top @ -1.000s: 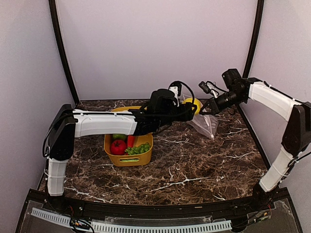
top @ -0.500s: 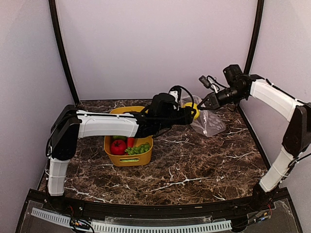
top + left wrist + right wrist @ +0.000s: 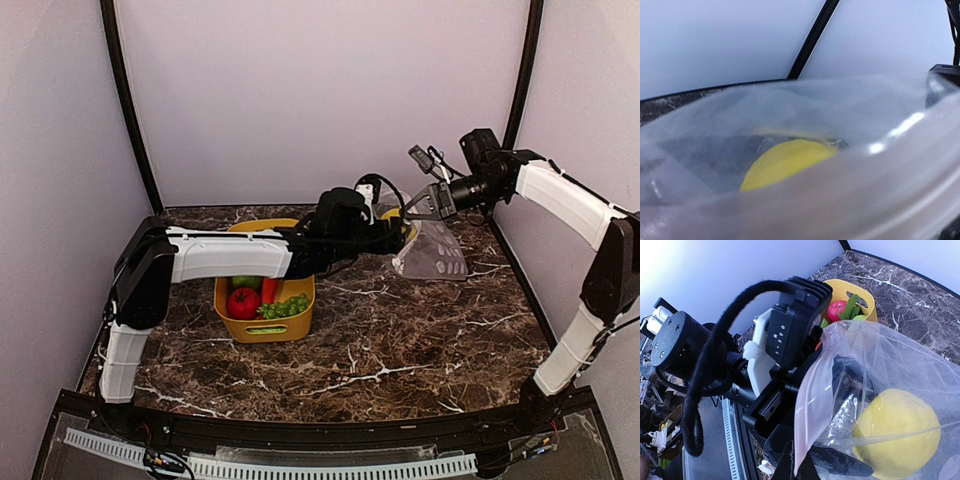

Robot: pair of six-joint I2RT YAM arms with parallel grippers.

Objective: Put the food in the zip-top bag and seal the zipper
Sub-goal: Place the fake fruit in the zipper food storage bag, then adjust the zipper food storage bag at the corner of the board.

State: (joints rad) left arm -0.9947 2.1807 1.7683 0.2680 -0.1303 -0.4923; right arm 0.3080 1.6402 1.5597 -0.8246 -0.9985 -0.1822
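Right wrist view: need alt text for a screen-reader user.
A clear bag, pinched at its mouth edge by the right gripper, hangs open with a lemon inside. The left gripper reaches into the bag beside the lemon. Behind, a yellow tub holding more food sits on the marble table.

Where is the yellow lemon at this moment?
The lemon is inside the zip-top bag; in the top view the right gripper holds that bag up over the table's far right part, with the left gripper reaching in.

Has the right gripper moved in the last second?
Yes. The right gripper, pinching the zip-top bag at its edge, has risen slightly, higher above the marble table.
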